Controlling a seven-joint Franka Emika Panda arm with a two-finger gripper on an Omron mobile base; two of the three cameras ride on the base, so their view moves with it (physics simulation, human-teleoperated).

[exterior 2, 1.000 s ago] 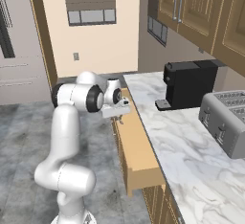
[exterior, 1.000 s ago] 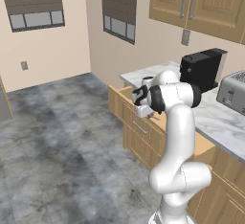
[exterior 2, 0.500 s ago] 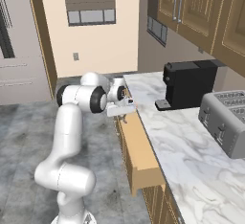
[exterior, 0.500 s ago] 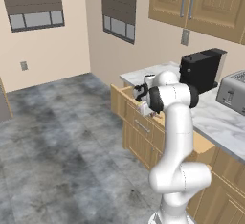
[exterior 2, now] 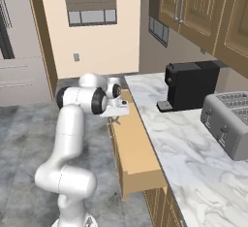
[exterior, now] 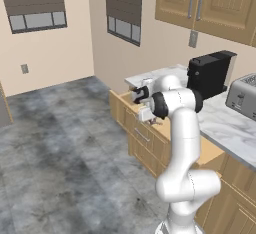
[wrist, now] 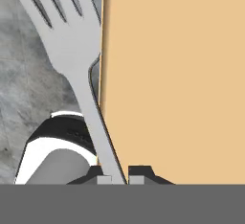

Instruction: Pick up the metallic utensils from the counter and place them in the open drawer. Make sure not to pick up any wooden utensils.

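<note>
The gripper (wrist: 113, 179) is clamping the fork (wrist: 79, 60) by its handle and has been edging along above the open drawer (exterior 2: 135, 146) over the last second, so the drop looks close. Tines are pointing to eleven o'clock in the hand view, cut off at the frame's top.

- White-and-grey marbled counter top (exterior 2: 181, 138), on tan wood cabinets, running from centre to lower right of the right base view.
- Black box-shaped coffee machine (exterior 2: 190, 84) standing on it, centre right.
- Silver slotted toaster (exterior 2: 228, 123) standing on it, at the right edge.
- Grey mottled floor (exterior: 65, 148), left half of the left base view.
</note>
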